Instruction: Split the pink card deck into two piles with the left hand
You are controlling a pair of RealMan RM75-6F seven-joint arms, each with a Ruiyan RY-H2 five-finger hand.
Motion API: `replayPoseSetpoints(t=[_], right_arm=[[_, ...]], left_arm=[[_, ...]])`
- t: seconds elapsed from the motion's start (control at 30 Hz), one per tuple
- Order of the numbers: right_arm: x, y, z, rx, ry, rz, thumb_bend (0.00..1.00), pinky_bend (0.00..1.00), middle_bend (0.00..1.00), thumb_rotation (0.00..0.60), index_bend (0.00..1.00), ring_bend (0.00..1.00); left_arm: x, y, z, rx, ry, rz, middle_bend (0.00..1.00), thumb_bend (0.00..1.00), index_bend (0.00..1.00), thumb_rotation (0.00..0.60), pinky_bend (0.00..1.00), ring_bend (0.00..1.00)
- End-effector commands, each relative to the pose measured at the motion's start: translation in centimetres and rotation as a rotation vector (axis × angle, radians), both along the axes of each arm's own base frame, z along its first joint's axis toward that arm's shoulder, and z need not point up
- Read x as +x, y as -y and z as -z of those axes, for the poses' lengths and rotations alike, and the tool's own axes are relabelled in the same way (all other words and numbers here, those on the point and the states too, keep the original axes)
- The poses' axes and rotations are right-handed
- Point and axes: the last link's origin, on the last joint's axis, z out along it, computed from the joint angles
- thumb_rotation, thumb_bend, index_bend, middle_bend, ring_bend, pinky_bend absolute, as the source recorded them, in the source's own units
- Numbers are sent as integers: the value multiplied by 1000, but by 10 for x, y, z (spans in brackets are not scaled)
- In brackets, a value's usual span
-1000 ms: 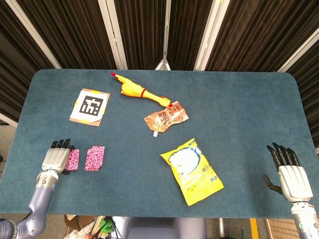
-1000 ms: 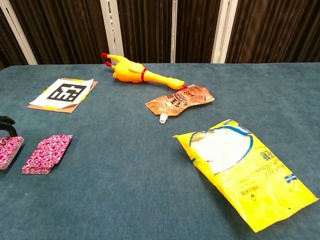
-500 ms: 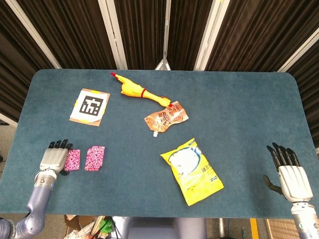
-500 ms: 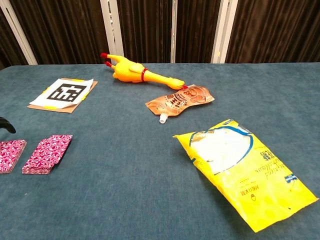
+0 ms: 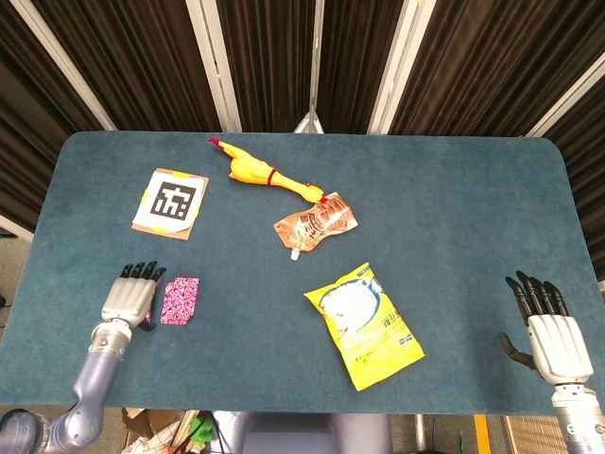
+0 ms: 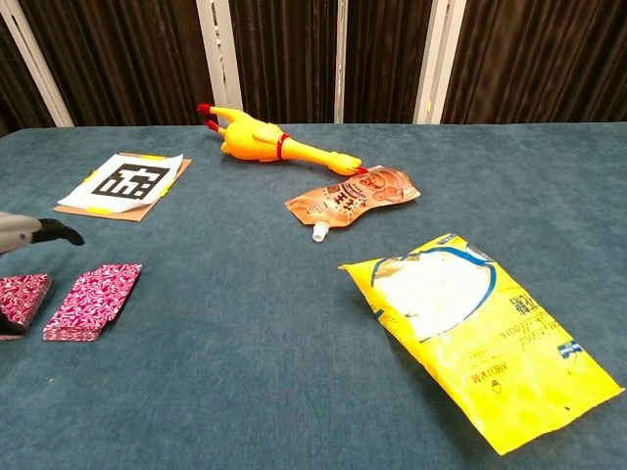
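The pink card deck lies in two piles near the table's front left. In the head view only the right pile (image 5: 180, 299) shows, because my left hand (image 5: 129, 301) covers the other one. The chest view shows both: the right pile (image 6: 93, 289), and the left pile (image 6: 22, 297) flat on the cloth at the frame's edge. Above that left pile my left hand (image 6: 29, 233) shows grey, its dark fingertips spread and holding nothing. My right hand (image 5: 553, 333) hovers over the front right corner with its fingers apart and nothing in it.
A yellow snack bag (image 5: 367, 326) lies mid-front, an orange pouch (image 5: 315, 223) at centre and a rubber chicken (image 5: 260, 173) behind it. A printed marker card (image 5: 171, 202) sits at the back left. The table's front edge (image 5: 284, 407) runs close behind my left wrist.
My left hand has moved right and a little forward, from beside the left pile to over it, hiding that pile in the head view. The piles and the right hand have not moved.
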Motion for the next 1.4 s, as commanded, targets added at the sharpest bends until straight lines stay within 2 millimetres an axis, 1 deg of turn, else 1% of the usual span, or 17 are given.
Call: replayPoseSetpoints(t=[0.03, 0.27, 0.57, 0.8, 0.97, 1.07, 1.23, 1.3, 1.4], right_arm=[[0, 0, 0, 0, 1, 0, 363, 61, 0, 600, 0, 0], [0, 0, 0, 1, 4, 3, 362, 61, 0, 600, 0, 0], [0, 0, 0, 3, 7, 4, 362, 61, 0, 600, 0, 0], [0, 0, 0, 4, 8, 5, 362, 61, 0, 600, 0, 0], [0, 0, 0, 5, 8, 4, 362, 61, 0, 600, 0, 0], [0, 0, 0, 3, 8, 4, 362, 61, 0, 600, 0, 0], [0, 0, 0, 3, 8, 4, 362, 61, 0, 600, 0, 0], [1, 0, 0, 2, 10, 3, 362, 61, 0, 600, 0, 0], [2, 1, -1, 2, 11, 4, 362, 61, 0, 600, 0, 0]], left_arm=[[10, 0, 9, -15, 0, 9, 0, 218, 91, 600, 0, 0], [24, -6, 24, -31, -12, 17, 0, 218, 80, 600, 0, 0], [26, -10, 28, -28, -26, 6, 0, 219, 109, 600, 0, 0], [25, -13, 30, -26, -32, -5, 0, 219, 164, 600, 0, 0], [23, -14, 31, -27, -37, -10, 0, 220, 186, 600, 0, 0], [24, -13, 32, -26, -27, -8, 0, 248, 230, 600, 0, 0], [24, -13, 32, -23, -15, -2, 0, 346, 380, 600, 0, 0], [25, -12, 32, -22, -9, 0, 0, 366, 413, 600, 0, 0], [25, -11, 30, -16, 4, 5, 0, 372, 437, 600, 0, 0]])
